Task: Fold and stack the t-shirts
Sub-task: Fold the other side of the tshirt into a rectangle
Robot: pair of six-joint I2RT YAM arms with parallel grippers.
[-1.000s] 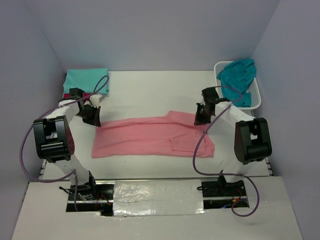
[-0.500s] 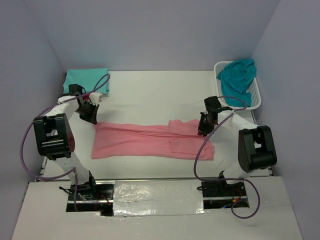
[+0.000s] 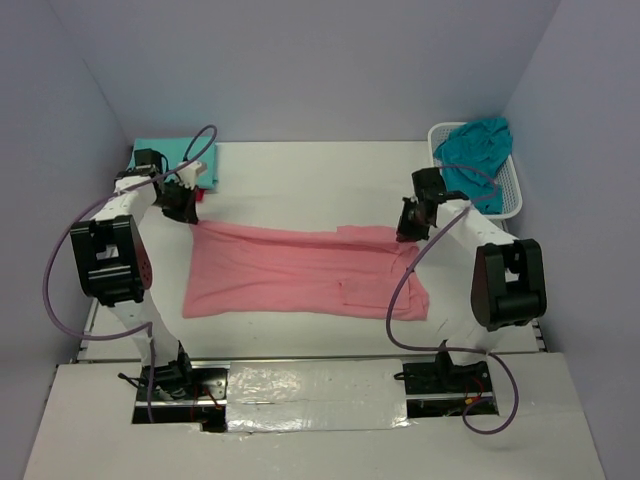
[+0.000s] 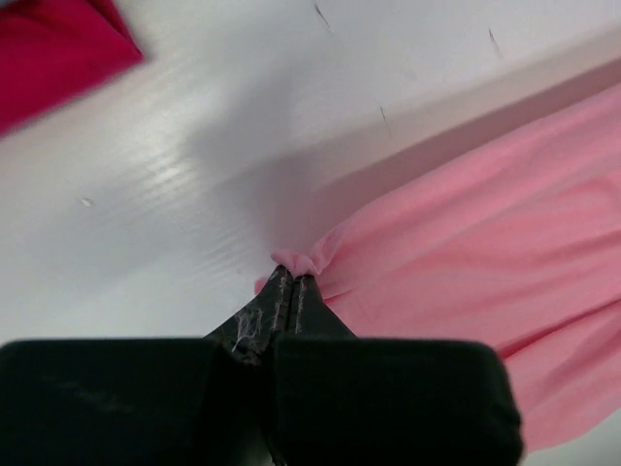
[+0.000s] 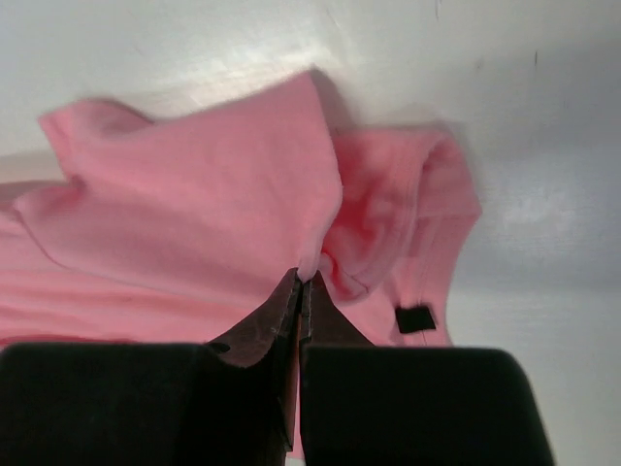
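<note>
While both grippers pinch the pink shirt (image 3: 300, 272), we treat the hold itself as the main risk. We see the left gripper (image 4: 293, 283) clamped on a small bunch of fabric at the shirt's far left corner. The right gripper (image 5: 303, 283) is clamped on a thin fold at the far right edge. The pink shirt lies spread across the middle of the table (image 3: 300, 180), its far edge stretched between the two arms.

Each pinch takes very little cloth. We judge that a hard pull apart or a quick lift could slip a corner free, and the fold would then land skewed. Uneven travel of the two arms would twist the edge and set wrinkles.

The left gripper works just beside the red shirt (image 4: 49, 44) and near the mint shirt (image 3: 165, 155) at the far left. A sweep that way could drag those shirts. The teal shirt (image 3: 478, 148) sits in the basket (image 3: 512, 205), well apart from the pink shirt.
</note>
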